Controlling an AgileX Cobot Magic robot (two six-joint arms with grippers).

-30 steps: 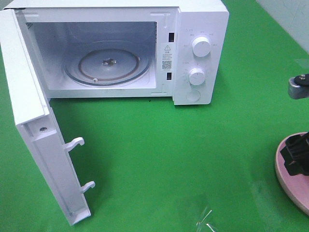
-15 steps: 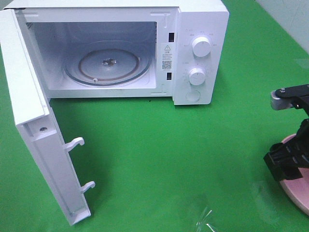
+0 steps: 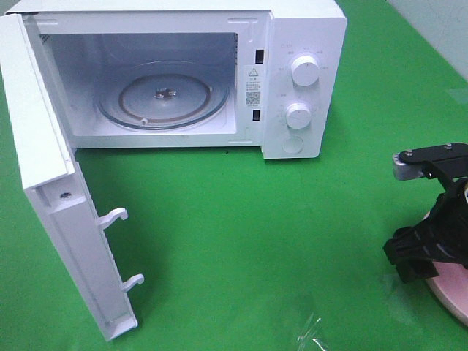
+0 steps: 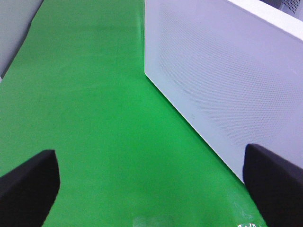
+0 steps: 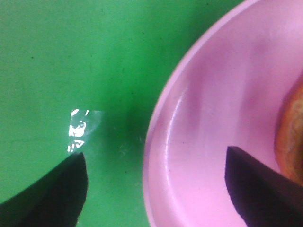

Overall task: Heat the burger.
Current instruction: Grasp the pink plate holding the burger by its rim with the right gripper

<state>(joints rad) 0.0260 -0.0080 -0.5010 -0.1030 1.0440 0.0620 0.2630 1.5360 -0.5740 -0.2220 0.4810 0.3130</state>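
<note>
The microwave (image 3: 303, 44) sits at the back of the green table (image 3: 248, 241) w/ its door (image 3: 51, 190) swung wide to the left, so the glass turntable (image 3: 164, 99) is exposed. I read that as prep for loading. The burger (image 5: 291, 127) isn't in there yet: it's on the pink plate (image 5: 203, 118) at the table's right edge. Only a sliver of orange-brown bun shows in the right wrist view, and the high cam doesn't show it at all. The right pincer (image 5: 155, 161) hangs low over the plate's rim, open w/ nothing held. One finger is over the green, the other over the plate, so it's beside the burger, not around it. That arm comes in from the right edge, wrist bent down, approx. vertical over the plate. The left pincer (image 4: 151, 184) is also spread open and empty, held low near a white dotted panel, prob. the door's outer face, looking along the table. It's out of the high cam's frame.
</note>
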